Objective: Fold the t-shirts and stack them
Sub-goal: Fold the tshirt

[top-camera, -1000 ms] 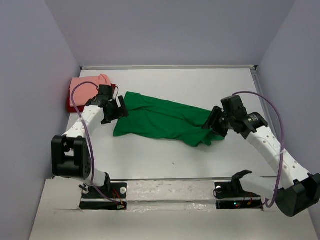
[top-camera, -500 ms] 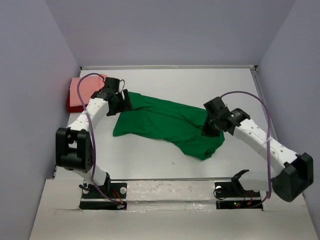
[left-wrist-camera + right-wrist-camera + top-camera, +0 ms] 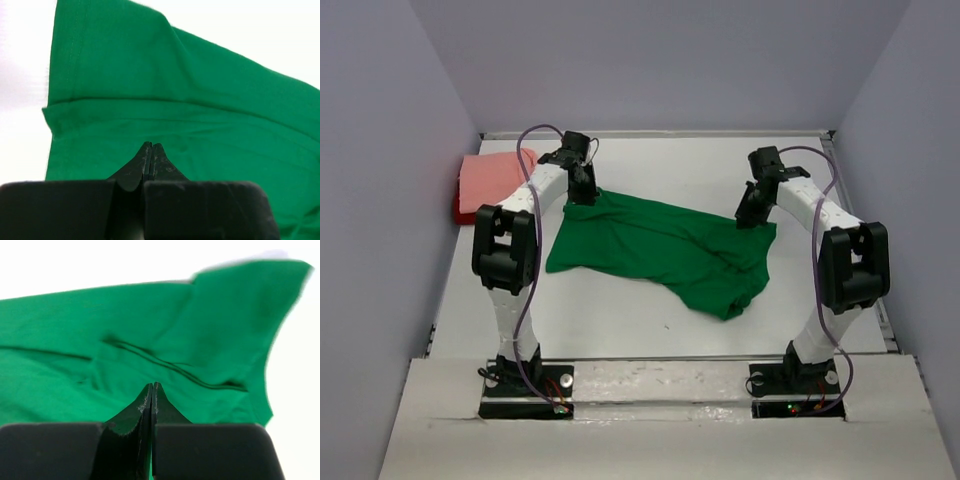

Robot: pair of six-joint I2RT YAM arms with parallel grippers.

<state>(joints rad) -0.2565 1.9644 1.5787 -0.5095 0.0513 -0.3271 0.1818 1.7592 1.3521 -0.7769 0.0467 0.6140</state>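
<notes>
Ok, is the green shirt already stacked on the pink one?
No, the green t-shirt lies spread out by itself, apart from the pink t-shirt at far left.

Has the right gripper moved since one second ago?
Yes. The right gripper went away from the arm bases, toward the table's far edge, shut and empty above the green t-shirt.

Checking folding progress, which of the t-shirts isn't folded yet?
The green t-shirt, spread loose in the middle. The pink t-shirt lies folded on the dark red t-shirt at the far left corner.
</notes>
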